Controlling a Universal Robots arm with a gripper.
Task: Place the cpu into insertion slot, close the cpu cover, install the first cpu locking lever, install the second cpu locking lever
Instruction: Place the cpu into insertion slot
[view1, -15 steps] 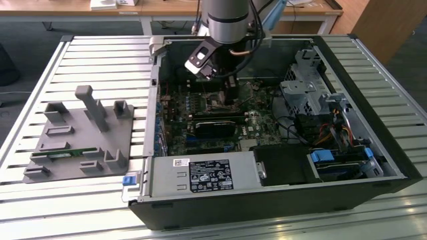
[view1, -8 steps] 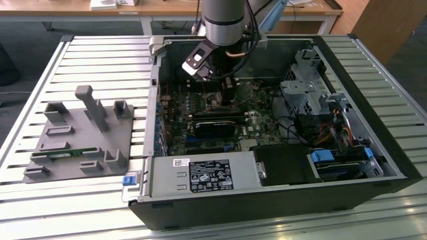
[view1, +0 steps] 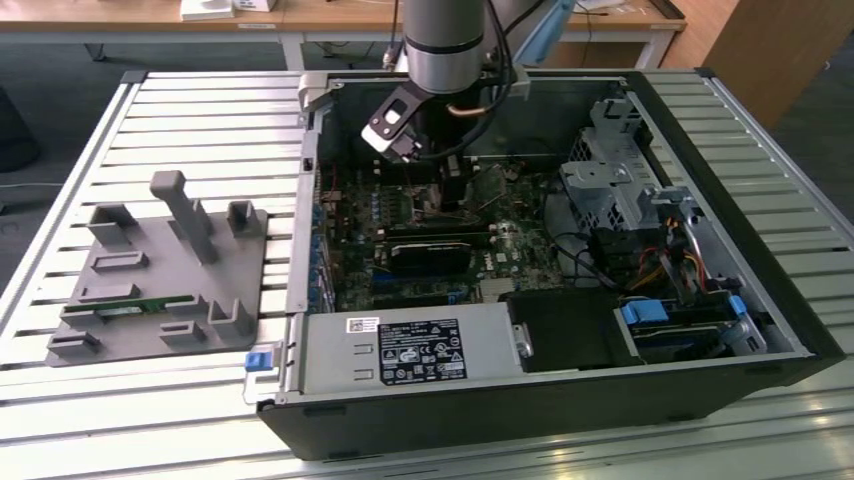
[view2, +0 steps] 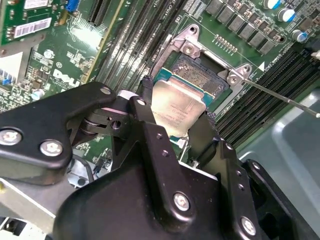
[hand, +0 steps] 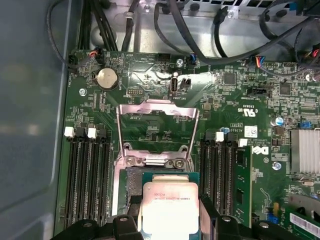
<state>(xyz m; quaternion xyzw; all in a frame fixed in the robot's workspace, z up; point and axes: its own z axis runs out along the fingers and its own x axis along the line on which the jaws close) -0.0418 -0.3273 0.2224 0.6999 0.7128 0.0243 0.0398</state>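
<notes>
My gripper (view2: 177, 111) is shut on the cpu (view2: 175, 107), a square chip with a dull silver top, its black fingers (view2: 146, 97) on two opposite edges. The chip hangs over the near part of the insertion slot (view2: 202, 75), whose dark centre still shows beyond it. I cannot tell whether they touch. In the first wrist view the cpu (hand: 169, 202) covers most of the insertion slot (hand: 131, 182). The cpu cover (hand: 157, 107) stands swung open behind the slot. In the exterior view the gripper (view1: 451, 200) reaches down into the computer case.
A thin metal lever rod (view2: 285, 98) sticks out sideways from the socket. Black memory slots (hand: 89, 175) flank the socket on both sides. Cables (hand: 165, 20) run along the case wall. A grey fixture plate (view1: 160, 270) lies on the slatted table at the exterior view's left.
</notes>
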